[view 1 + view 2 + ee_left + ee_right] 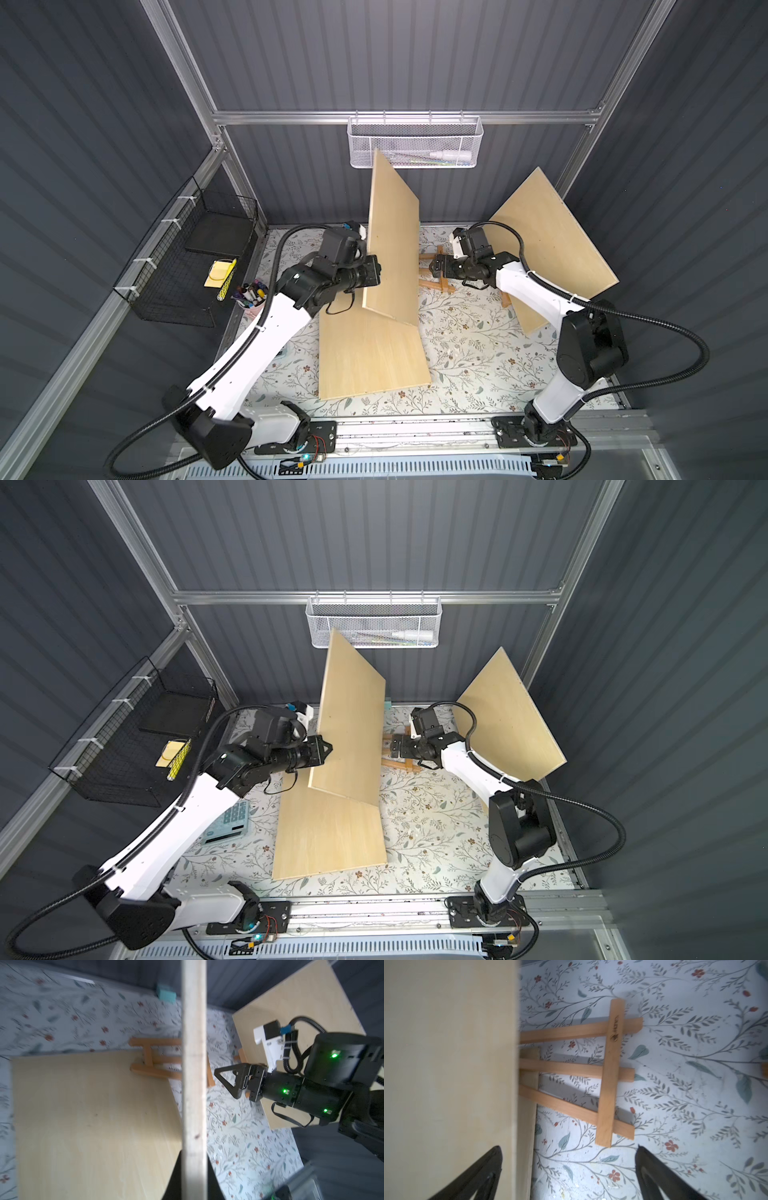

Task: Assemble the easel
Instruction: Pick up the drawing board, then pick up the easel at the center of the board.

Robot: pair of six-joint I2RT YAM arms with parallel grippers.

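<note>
Obs. from beside the bench: the left gripper (374, 271) is clamped tight on the side edge of a pale rectangular plywood panel (392, 241), which stands on edge and leans a bit. In the left wrist view the panel shows edge-on, w/ the black fingers (174, 1184) on either side of it.

Task item: a small tan wooden-slat easel (610, 1068) lies flat on the floral-print tablecloth (469, 345). It is just beside the panel, on the R-arm side. It has three long slats w/ one crossbar laid over them (dark stamp on the crossbar, unreadable). Part of it is hidden behind the panel in the right wrist view.

The right gripper (568, 1147) is spread wide w/ nothing btwn the jaws. It hovers just off the easel's crossbar end, close to the panel's face; can't tell whether it touches the panel.

A second pale plywood board (370, 353) lies flat on the cloth under the panel's lower edge; contact is unclear. A third plywood board (552, 245) leans on the wall, well apart from the panel, beyond the R arm.
</note>
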